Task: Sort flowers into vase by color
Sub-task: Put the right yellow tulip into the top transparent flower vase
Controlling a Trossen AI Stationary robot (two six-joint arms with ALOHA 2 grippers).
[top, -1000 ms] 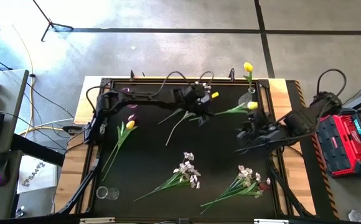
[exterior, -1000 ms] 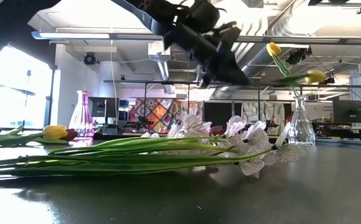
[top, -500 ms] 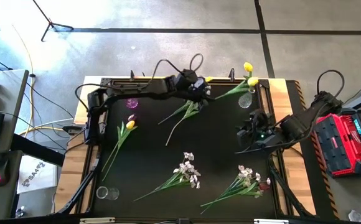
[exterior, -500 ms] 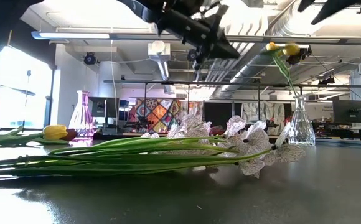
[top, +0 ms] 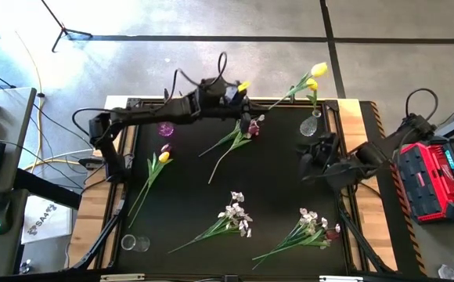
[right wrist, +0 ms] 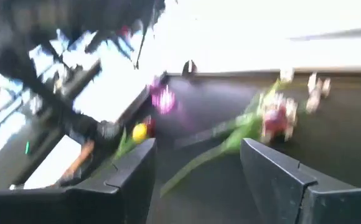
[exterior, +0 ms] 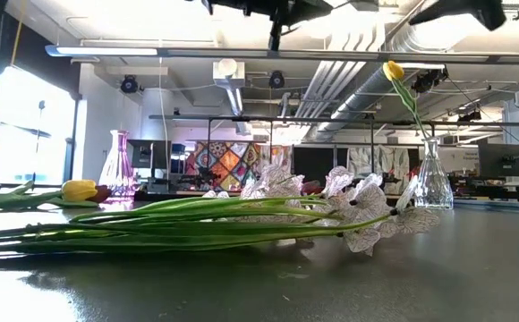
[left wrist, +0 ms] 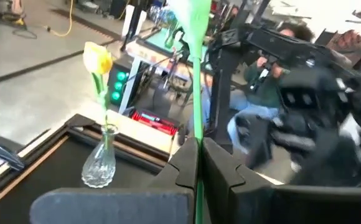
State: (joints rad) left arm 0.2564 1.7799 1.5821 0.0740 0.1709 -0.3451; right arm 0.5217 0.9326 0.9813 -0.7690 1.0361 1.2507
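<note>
Left gripper [top: 239,98] raised over the far edge of the table [top: 274,204], clenched on the green stem of a yellow tulip [top: 318,70]; stem [left wrist: 196,93] pinched between the two dark fingers [left wrist: 183,163] in the left wrist view, bloom carried out to the right, above and just beyond the clear glass vase [top: 310,124]. Second yellow tulip [top: 311,84] standing upright in that vase at the far right corner, bloom well above the neck in the low view [exterior: 394,71].

Right gripper [top: 311,163] hovering at the right side of the table, near the clear vase, jaws released and wide apart, nothing between them.

Third yellow tulip [top: 163,157] lying flat at the left, stem running toward the near left. Small purple vase [top: 165,129] at the far left, just beyond that bloom. Spray of white and dark red blossoms with long green stem lying at far centre, below the left gripper. Two sprays of white blossoms lying near the front: one at centre [top: 235,213], one at the right [top: 311,223]. Small clear glass [top: 129,242] at the near left corner. Red case [top: 438,182] off the table on the right.
</note>
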